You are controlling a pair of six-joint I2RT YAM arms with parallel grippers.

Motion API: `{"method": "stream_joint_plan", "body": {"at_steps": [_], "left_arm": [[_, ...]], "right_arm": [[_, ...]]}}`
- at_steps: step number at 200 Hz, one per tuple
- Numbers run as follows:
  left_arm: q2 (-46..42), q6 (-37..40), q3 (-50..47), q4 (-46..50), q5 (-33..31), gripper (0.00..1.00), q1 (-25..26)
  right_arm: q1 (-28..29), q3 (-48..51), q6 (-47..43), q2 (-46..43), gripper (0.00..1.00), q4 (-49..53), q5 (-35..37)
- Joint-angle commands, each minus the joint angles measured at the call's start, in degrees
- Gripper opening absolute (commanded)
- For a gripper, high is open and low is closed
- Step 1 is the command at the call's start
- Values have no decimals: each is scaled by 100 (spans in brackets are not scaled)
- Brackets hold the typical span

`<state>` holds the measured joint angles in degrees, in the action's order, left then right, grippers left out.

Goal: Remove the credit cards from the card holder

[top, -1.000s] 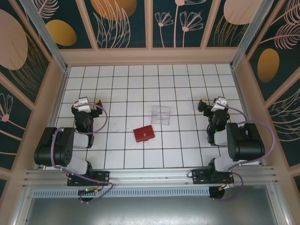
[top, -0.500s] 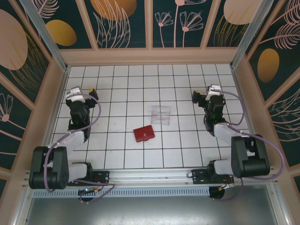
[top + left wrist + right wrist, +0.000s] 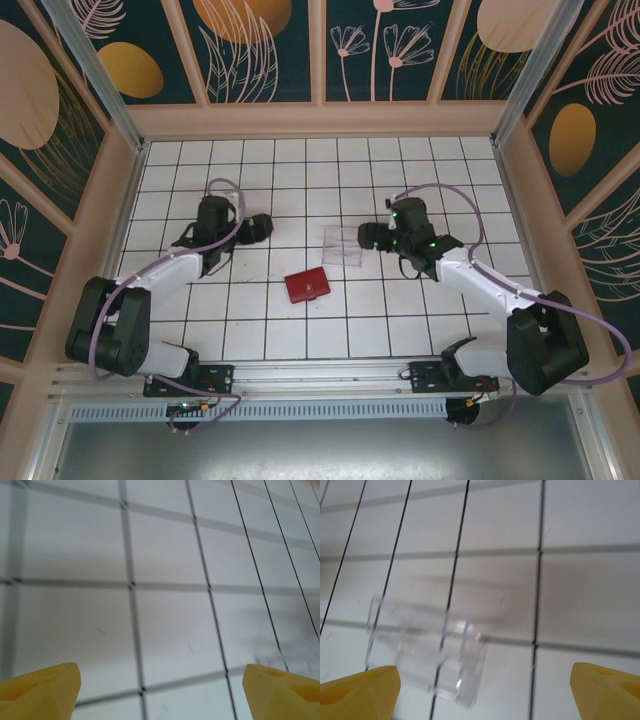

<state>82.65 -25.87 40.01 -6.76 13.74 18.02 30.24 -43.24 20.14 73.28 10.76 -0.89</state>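
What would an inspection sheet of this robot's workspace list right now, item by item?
Surface: white tiled table with black grid lines.
Job's things: red card holder lies folded shut near the middle; no credit cards seen outside it.
Clutter: clear plastic tray just beyond the card holder, apart from it.
Grippers: left gripper open over bare tiles, holding nothing; right gripper open, the tray just ahead of it, holding nothing.
Cables: purple cables loop along both arms, off the tiles.
Surroundings: wood-framed walls with dark floral panels; metal rail at the near edge.
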Motion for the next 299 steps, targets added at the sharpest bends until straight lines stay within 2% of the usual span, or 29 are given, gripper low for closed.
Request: {"method": "stream_joint_plan", "body": {"at_steps": [1, 23, 33, 64, 107, 130, 146, 170, 223, 249, 260, 278, 299], "left_arm": [[196, -20, 230, 536, 1050, 83, 346], [531, -83, 296, 480, 1496, 77, 607], [738, -113, 346, 429, 1701, 70, 691], [1393, 62, 666, 628, 1917, 61, 876], [1961, 383, 980, 1117, 2110, 59, 1081], [1846, 325, 745, 1089, 2181, 58, 1152], [1696, 169, 456, 910, 2277, 57, 1199], [1588, -91, 107, 722, 2352, 54, 1295], [849, -852, -667, 246, 2498, 51, 1536], [590, -1028, -858, 179, 2484, 49, 1546], [503, -1059, -857, 244, 2332, 46, 1546], [389, -1208, -648, 905, 1231, 44, 1546], [230, -1429, -590, 1112, 593, 44, 1530]], "right_arm": [[395, -21, 691, -221, 89, 720, -438], [750, 84, 850, -235, 89, 765, -857], [865, 126, 881, -188, 87, 780, -1045], [1160, 219, 952, 22, 83, 617, -1404], [1386, 119, 983, 399, 82, 493, -1307], [1495, -14, 901, 509, 81, 606, -1076], [1570, -114, 810, 592, 76, 760, -869], [1683, -272, 705, 706, 74, 989, -672], [2077, -855, 447, 1036, 70, 1636, -245], [2287, -1112, 169, 1251, 64, 1827, -143], [2368, -1220, -27, 1377, 60, 1867, -88], [2471, -1425, -450, 1622, 55, 1991, -113], [2646, -1673, -1067, 1888, 52, 2117, -66]]}}
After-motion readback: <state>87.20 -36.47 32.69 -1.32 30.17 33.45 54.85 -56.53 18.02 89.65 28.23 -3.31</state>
